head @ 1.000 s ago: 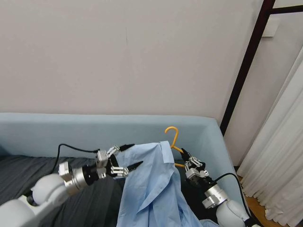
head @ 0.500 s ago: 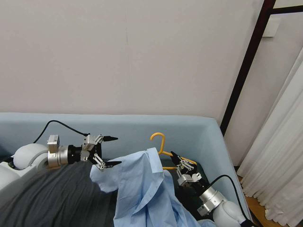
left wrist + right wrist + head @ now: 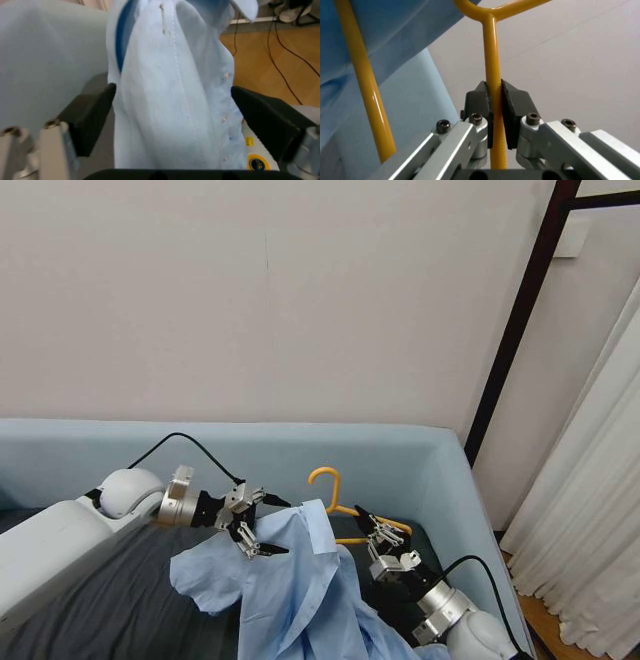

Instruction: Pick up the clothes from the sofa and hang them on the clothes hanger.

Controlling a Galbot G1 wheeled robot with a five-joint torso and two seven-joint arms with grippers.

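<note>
Light blue button-up cloth shirt (image 3: 300,580) hangs crumpled from a yellow clothes hanger (image 3: 335,498) made of thin glossy rod. It sits low in the head view, above the dark grey seat cushion (image 3: 110,590) of a pale blue sofa (image 3: 120,450).

Nearest the camera, at the lower right, the right end effector (image 3: 388,548) reaches up from below and is clenched on the hanger. In the right wrist view its two black pads (image 3: 476,101) press on either side of one straight yellow rod of the hanger (image 3: 492,56). Blue shirt (image 3: 380,37) fabric lies over the hanger's other rod. The shirt's collar sits just beside this end effector, on its left. The hanger's hook rises above the collar, in front of the sofa's backrest.

A little farther off, the left end effector (image 3: 262,526) comes in from the left over the seat and meets the shirt just below the collar. It is released, with its fingers spread wide, one behind the cloth and one in front. In the left wrist view the black fingers (image 3: 92,112) stand well apart on either side of the shirt (image 3: 170,105), and the buttoned front edge runs between them. Whether either finger touches the cloth I cannot tell. Past the shirt in that view lies a wooden floor (image 3: 280,56).

Behind the sofa is a plain off-white wall (image 3: 250,300). To the right stand a dark pole (image 3: 520,310) and a white pleated curtain (image 3: 590,500).
</note>
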